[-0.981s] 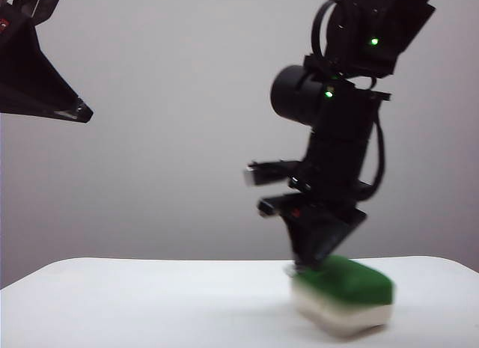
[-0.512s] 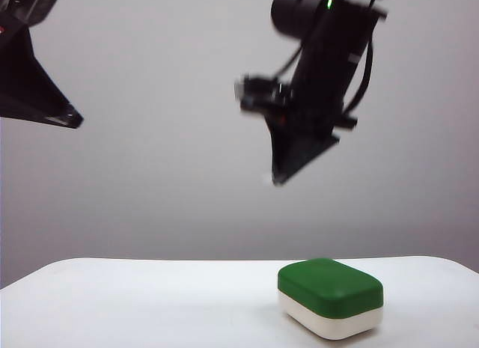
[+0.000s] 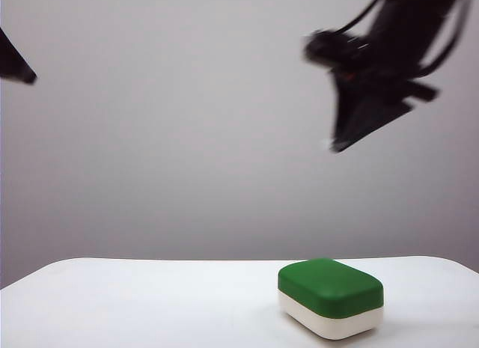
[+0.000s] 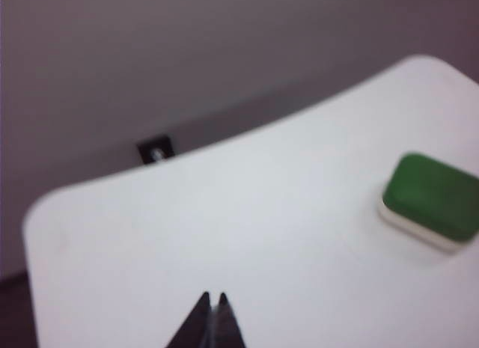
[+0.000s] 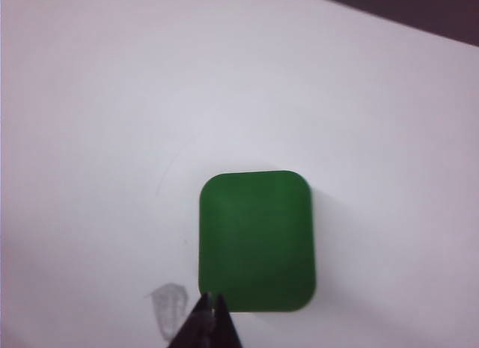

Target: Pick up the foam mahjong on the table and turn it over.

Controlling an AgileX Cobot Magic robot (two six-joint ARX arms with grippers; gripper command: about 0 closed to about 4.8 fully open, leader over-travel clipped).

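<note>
lying flat on the tabletop [image 3: 150, 303], green half up, cream half down: the foam mahjong [image 3: 330, 297]. hovering high above it with fingers closed and empty: the right gripper [image 5: 209, 299]. hanging well off to the side, fingers closed too: the left gripper [image 4: 212, 297].

text: none readable | foam mahjong [image 3: 330, 288]: plain green side up, no characters showing

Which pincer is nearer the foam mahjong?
Right. The right pincer hangs above the foam mahjong, shut and empty; the left pincer sits high at the far left edge.
</note>
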